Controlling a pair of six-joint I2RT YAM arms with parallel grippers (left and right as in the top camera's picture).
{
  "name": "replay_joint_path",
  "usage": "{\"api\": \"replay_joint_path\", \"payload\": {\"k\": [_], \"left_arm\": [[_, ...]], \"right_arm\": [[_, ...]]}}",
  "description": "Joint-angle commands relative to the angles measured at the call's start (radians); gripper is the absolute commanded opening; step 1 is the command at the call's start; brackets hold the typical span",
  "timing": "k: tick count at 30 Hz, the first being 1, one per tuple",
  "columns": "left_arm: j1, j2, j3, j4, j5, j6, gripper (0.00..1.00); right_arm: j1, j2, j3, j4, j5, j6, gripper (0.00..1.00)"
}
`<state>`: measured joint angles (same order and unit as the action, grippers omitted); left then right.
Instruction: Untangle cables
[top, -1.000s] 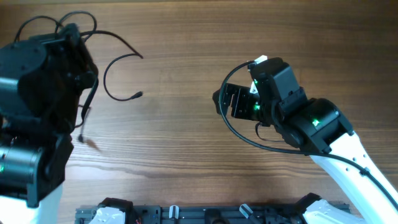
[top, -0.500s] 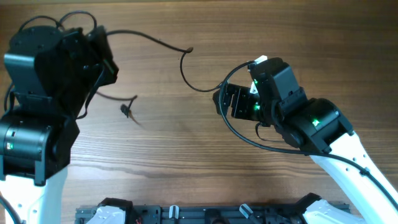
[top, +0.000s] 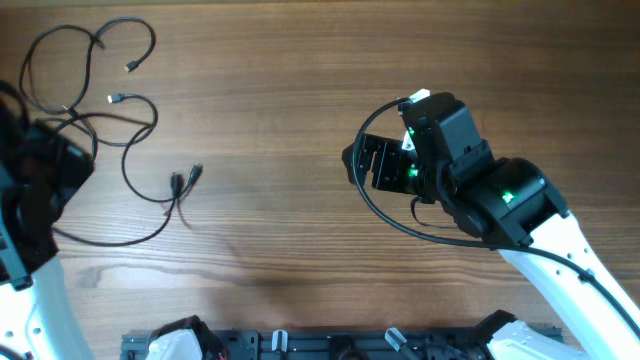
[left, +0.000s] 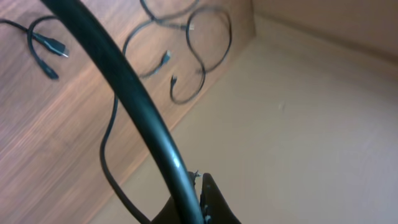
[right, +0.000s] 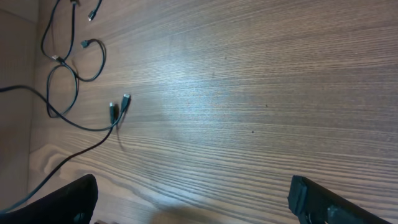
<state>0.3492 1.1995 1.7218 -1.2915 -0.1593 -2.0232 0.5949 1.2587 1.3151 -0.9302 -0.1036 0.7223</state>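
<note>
Overhead: cables (top: 178, 186) lie in loose loops at the far-left corner of the table (top: 280, 80), close to its edges; wide bare wood separates them from the right gripper (top: 368, 163), jaws spread, empty.
Left wrist: left gripper (left: 205, 202) closed, whether on a cord I cannot tell; table edge runs diagonally, beige floor (left: 298, 112) beyond.
Right wrist: bare brown woodgrain; cables at upper left.
</note>
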Motion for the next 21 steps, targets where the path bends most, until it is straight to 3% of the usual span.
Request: {"api": "replay_joint_path", "payload": {"k": [1, 10, 18, 21], "left_arm": [[0.092, 0.021, 0.01, -0.039, -0.025, -0.027, 0.06], [0.243, 0.188, 0.01, -0.095, -0.027, -0.023, 0.06], [0.425, 0.373, 0.01, -0.073, -0.137, -0.022, 0.06], [0.467, 0.449, 0.01, -0.018, -0.219, 0.067, 0.06]], "right_arm": [[0.0, 0.01, -0.001, 0.002, 0.002, 0.014, 1.0], [0.0, 0.01, -0.001, -0.006, 0.002, 0.011, 1.0], [0.0, 0.011, -0.001, -0.005, 0.003, 0.01, 1.0], [0.0, 0.011, -0.001, 0.0, 0.003, 0.011, 1.0]]}}
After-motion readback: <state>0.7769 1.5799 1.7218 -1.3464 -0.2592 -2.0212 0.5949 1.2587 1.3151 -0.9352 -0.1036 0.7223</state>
